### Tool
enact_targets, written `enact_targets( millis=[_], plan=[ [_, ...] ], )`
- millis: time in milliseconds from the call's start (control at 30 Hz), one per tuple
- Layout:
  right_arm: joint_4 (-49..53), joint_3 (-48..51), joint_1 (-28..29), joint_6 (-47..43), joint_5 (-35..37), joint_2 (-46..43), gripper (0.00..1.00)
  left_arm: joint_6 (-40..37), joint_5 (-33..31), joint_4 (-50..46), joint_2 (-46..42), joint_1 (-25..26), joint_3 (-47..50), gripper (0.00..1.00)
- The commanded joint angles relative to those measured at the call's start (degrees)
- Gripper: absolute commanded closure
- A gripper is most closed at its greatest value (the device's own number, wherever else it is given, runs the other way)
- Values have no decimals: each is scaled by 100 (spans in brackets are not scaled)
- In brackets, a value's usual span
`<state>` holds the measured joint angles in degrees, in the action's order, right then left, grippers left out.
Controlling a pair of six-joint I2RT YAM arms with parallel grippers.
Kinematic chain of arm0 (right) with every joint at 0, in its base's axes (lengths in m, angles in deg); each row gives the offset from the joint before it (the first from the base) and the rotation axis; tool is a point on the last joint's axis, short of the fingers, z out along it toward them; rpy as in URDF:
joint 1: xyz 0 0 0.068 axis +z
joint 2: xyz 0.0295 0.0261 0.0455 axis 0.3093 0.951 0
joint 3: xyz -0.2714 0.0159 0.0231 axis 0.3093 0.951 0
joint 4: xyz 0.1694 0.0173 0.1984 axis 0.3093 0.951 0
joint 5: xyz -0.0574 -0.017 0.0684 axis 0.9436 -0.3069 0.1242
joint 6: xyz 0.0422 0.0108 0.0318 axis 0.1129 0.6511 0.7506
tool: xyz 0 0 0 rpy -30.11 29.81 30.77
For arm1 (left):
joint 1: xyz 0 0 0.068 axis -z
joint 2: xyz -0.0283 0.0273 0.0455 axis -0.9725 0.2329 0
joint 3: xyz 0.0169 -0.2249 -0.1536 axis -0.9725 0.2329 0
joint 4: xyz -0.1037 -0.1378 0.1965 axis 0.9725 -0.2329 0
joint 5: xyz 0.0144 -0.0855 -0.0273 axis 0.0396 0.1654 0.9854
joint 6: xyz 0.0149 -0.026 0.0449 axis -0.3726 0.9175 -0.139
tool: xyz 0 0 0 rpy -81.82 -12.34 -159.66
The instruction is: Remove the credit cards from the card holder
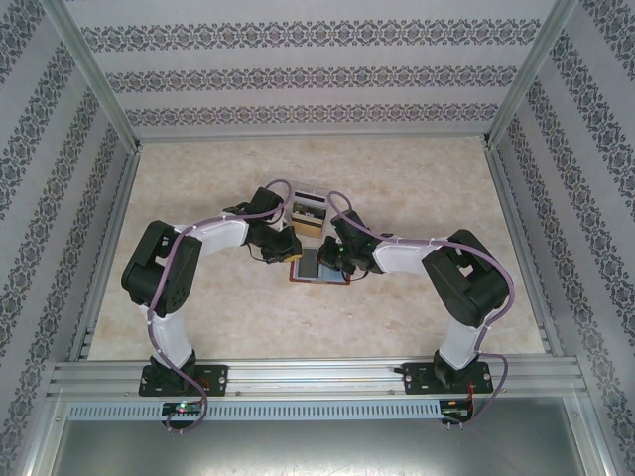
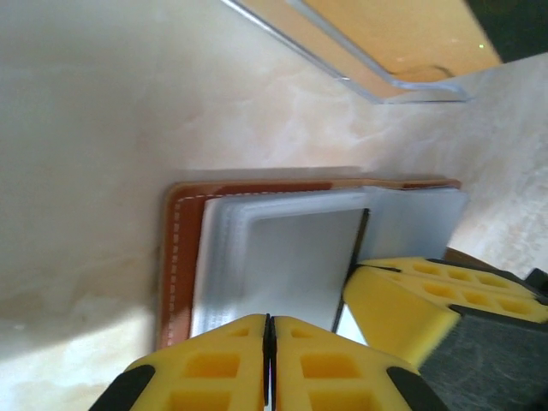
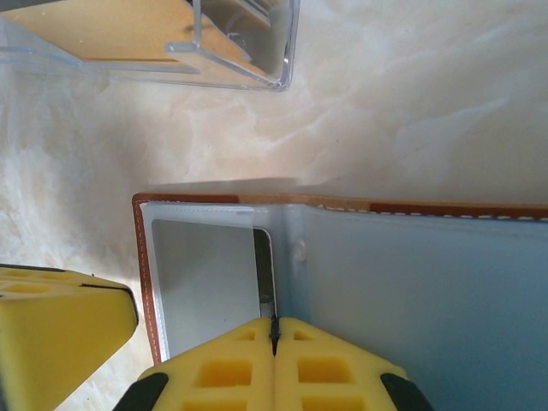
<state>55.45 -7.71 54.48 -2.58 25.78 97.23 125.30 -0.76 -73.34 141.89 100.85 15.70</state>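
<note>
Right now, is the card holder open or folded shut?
Open: the card holder lies spread flat, both inner halves facing up with the brown edge showing around them.

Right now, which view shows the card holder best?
Right wrist: the card holder lies open, both halves and its stitched brown edge visible. Left wrist shows one half, sleeves stacked. Top external: small, partly hidden.

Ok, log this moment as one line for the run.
card holder: open on table | left fingers: shut at its sleeves | right fingers: shut at its sleeves | clear box: beyond it
</note>
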Motion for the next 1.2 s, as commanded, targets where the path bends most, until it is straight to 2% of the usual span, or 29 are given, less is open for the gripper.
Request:
enact_targets(
  millis=[0,500,833,867,1000,1167],
  plan=[
    [-89,14,-54,-92,-7,-13,96,-30,160,200,-61,47,-20,89],
    [-79,192,-88,-31,169,-106,100,-182,-283,-236,295,45,7,91],
    [-232,372,-127,49,263,-277,99,-171,-284,-215,334,48,-2,91],
    [-267,361,-132,48,202,-264,96,-167,-268,-203,345,47,-7,90],
    [-458,339,-117,119,-79,-195,74,-153,-211,-180,389,49,4,91],
    [-393,274,-119,136,-166,-88,69,-147,-207,-159,415,55,33,91]
  ],
)
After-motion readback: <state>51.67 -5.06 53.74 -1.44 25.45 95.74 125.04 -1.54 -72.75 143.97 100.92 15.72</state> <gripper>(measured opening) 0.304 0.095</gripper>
